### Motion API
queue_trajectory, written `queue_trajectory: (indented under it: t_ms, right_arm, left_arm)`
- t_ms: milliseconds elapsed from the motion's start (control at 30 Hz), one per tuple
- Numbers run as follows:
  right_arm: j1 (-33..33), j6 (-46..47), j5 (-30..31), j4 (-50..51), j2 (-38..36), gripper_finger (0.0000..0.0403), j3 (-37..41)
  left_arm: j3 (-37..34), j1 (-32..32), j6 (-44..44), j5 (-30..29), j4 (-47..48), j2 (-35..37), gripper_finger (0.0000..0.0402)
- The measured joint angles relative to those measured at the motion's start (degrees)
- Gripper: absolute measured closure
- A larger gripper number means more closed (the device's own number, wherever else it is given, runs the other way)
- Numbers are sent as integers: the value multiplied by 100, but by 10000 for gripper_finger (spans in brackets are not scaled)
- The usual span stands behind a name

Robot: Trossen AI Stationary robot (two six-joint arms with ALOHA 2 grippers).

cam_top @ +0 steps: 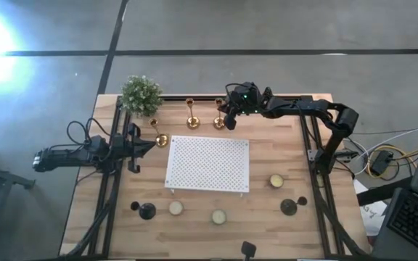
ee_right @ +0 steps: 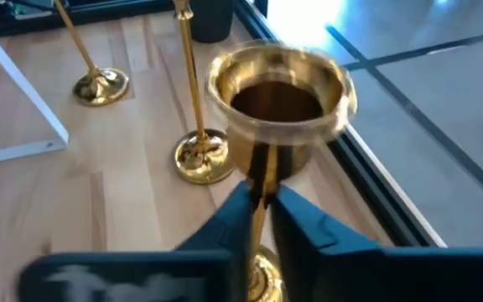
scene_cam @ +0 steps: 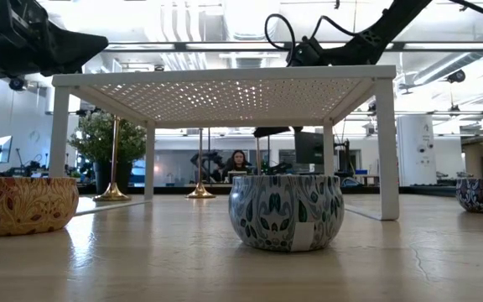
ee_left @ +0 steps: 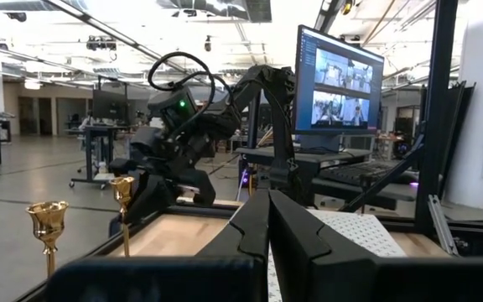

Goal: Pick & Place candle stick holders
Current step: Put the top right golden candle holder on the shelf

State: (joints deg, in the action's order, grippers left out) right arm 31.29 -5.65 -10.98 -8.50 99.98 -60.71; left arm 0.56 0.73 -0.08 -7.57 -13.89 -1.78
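Three brass-gold candle stick holders stand near the table's far edge: one by the plant, one in the middle, and one at my right gripper. My right gripper is shut on this third holder, below its cup. Two squat black holders stand on their bases near the front edge. My left gripper is shut and empty at the table's left side, and its fingers also show in the left wrist view. My right gripper pinches the brass holder's slim stem between its two fingers, high on the stem, just below the cup. The fingers come from the table's right side, slanting down, and lie across the stem. The holder stands upright; its base shows below the fingers, and whether it rests on the table I cannot tell.
A white perforated stand fills the table's middle. A potted plant stands at the far left corner. Three patterned candle tins sit toward the front. A person sits in the room behind.
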Motion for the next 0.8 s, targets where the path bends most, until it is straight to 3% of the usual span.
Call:
queue_trajectory:
  t_ms: [233, 333, 567, 800]
  right_arm:
    - [51, -227, 70, 45, -222, 391, -216]
    - [61, -326, 89, 643, -606, 392, -487]
    - [-166, -740, 219, 2637, -2010, 393, -1127]
    - [-862, -449, 233, 3674, -3508, 394, -1274]
  left_arm:
    - [0, 0, 29, 0, 6, 0, 390]
    - [0, 0, 22, 0, 45, 1, 390]
    - [0, 0, 12, 0, 85, 0, 390]
    - [0, 0, -4, 0, 74, 0, 390]
